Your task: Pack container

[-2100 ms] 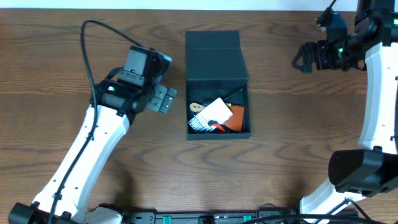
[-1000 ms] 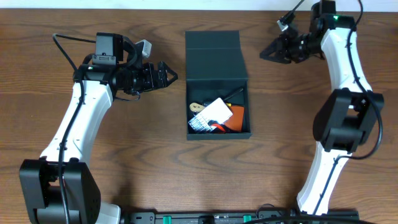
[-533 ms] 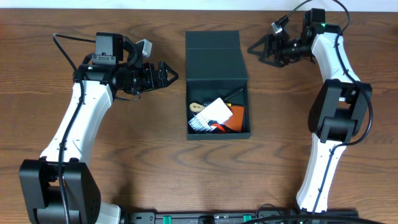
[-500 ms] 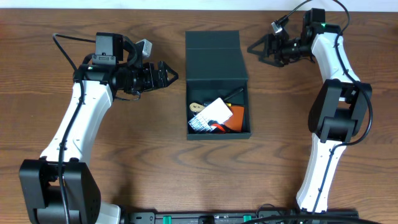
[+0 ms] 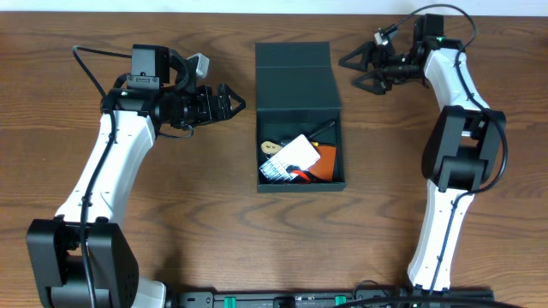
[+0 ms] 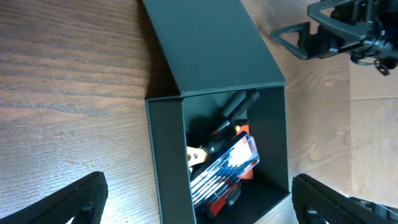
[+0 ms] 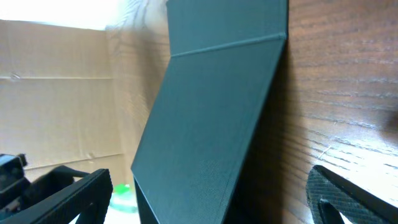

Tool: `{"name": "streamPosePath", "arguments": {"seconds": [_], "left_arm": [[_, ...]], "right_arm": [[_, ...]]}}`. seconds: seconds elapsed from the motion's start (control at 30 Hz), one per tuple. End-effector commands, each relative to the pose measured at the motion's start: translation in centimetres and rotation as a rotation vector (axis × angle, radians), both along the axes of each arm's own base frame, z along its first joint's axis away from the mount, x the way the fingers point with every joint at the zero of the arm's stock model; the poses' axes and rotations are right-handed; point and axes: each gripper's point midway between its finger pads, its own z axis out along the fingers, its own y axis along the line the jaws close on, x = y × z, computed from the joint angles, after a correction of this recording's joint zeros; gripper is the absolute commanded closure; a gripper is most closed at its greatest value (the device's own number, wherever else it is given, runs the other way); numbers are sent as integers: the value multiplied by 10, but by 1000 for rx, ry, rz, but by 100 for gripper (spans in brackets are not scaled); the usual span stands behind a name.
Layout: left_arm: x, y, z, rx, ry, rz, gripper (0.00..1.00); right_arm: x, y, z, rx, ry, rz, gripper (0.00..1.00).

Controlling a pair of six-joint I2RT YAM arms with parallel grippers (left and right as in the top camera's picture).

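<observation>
Moved slightly closer to the container (image 5: 297,85) over the past second, the right gripper (image 5: 349,73) is now seen with its fingers spread wide. Nothing is held between them. It is positioned just beside the right edge of the opened flap lid (image 5: 294,54), at the far side of the table (image 5: 171,222). No contact with the lid can be made out. The left gripper (image 5: 233,103) has not been shifted in that time. It is held near the container's left side, apart from it and pointed toward it, its fingers likewise parted and empty.

The dark teal box is placed at the middle of the table, with its lid folded back toward the far edge and its compartment left uncovered. Inside, a blue-and-white bit case (image 5: 287,161) is laid slantwise beside an orange item (image 5: 328,162). A black handle (image 5: 322,128) is lodged toward the far right corner, and a pale tan piece (image 5: 269,146) is seen at the left wall. In the right wrist view, the lid's matte outer panel is shown close up between that gripper's two parted fingers. In the left wrist view, the filled compartment is framed between that gripper's fingers.
</observation>
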Motion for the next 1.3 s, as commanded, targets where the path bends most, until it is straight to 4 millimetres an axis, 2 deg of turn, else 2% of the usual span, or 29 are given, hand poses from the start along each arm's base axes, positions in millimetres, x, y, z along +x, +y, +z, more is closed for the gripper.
{"name": "streamPosePath", "arguments": {"seconds": [0.0,0.13,0.33,0.53,0.77,0.9,1.1,1.27], "left_arm": [[2,0,2,-10,-1,6,7],[2,0,2,-10,-1,6,7],[2,0,2,-10,-1,6,7],[2,0,2,-10,-1,6,7],[2,0,2,-10,-1,5,7],[2,0,2,-10,0,5,7],[2,0,2,-10,0,5,7],[2,0,2,-9,-1,5,7]], "right_arm": [[-2,9,-18,63,78,-6,9],[0,18,-24,87,89,0,6],[-1,34,-40,121,133,10,9],[3,51,-44,138,126,26,9],[21,67,-5,291,-36,97,9],[28,68,4,320,-62,99,10],[24,72,28,412,-127,178,11],[15,74,46,489,-158,262,16]]}}
